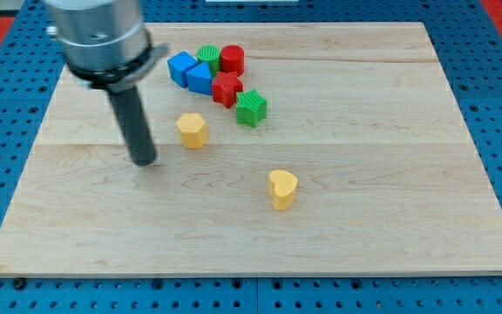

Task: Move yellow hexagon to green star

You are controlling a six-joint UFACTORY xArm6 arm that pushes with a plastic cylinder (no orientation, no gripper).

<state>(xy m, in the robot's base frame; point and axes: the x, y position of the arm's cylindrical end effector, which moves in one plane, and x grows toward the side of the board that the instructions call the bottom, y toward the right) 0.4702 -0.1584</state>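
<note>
The yellow hexagon (193, 129) lies on the wooden board left of centre. The green star (251, 107) lies up and to its right, a short gap apart. My tip (145, 161) rests on the board to the left of the yellow hexagon and slightly below it, not touching it. The dark rod rises from the tip to the grey arm body at the view's top left.
A cluster sits at the view's top centre: two blue blocks (190, 71), a green block (208, 57), a red cylinder (232, 59) and a red star (227, 88) touching the green star. A yellow heart (282, 187) lies lower, right of centre. The board's edge (251, 276) meets blue pegboard.
</note>
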